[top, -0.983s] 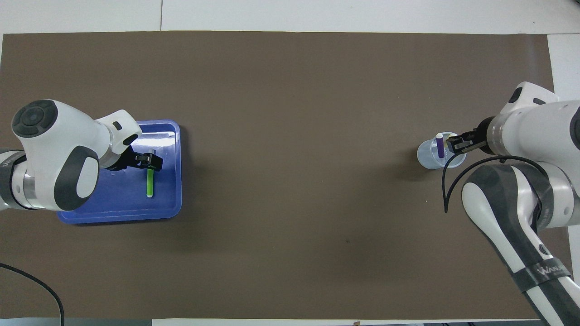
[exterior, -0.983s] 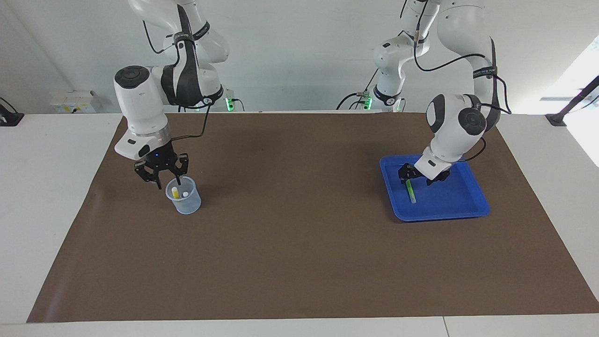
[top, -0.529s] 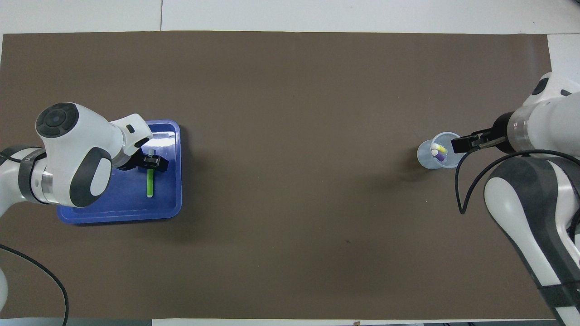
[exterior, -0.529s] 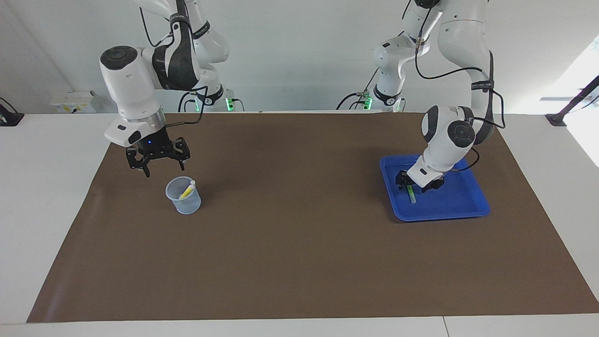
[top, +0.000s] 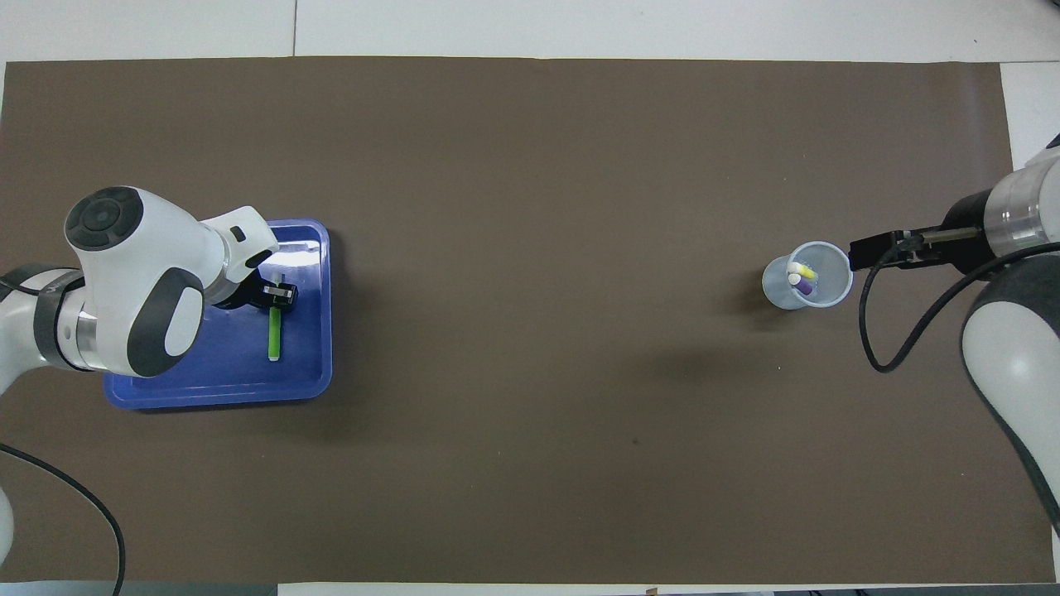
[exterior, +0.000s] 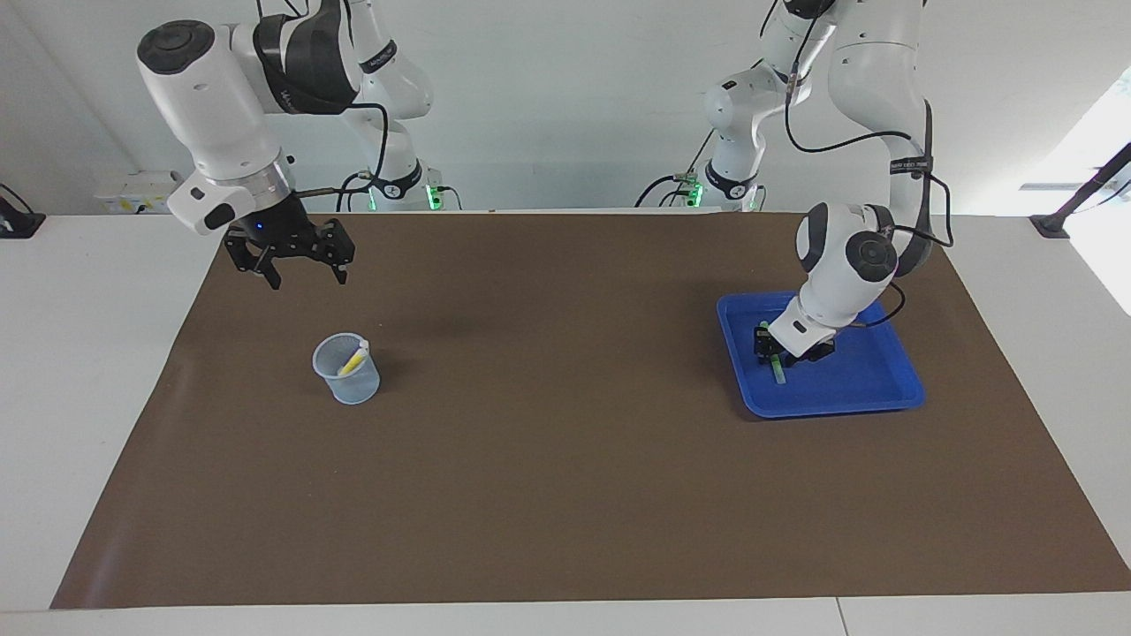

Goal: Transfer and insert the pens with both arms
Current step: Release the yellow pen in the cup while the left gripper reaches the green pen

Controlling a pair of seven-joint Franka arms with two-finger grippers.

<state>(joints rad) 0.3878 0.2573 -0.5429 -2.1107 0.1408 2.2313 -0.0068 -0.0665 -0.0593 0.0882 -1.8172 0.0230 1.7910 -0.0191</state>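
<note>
A green pen [exterior: 779, 373] lies in a blue tray [exterior: 831, 408] toward the left arm's end of the table. My left gripper [exterior: 778, 353] is down in the tray at the pen's end farther from the robots. In the overhead view my left gripper [top: 280, 296] covers that end of the green pen [top: 273, 335] in the tray [top: 215, 397]. A clear cup [exterior: 353, 387] toward the right arm's end holds a yellow pen [exterior: 353, 360]. The overhead view shows the yellow pen [top: 807, 270] and a purple pen [top: 798, 282] in the cup [top: 774, 288]. My right gripper [exterior: 307, 281] is open and empty, raised beside the cup; it also shows in the overhead view [top: 857, 252].
A brown mat [exterior: 565, 459] covers the white table. A thin black angled pole [exterior: 1082, 199] stands off the mat at the left arm's end. A small white box [exterior: 141, 193] sits off the mat near the right arm's base.
My right gripper let go of the purple pen in the cup, rose and drew back from it. My left gripper sank lower onto the green pen, which has not moved.
</note>
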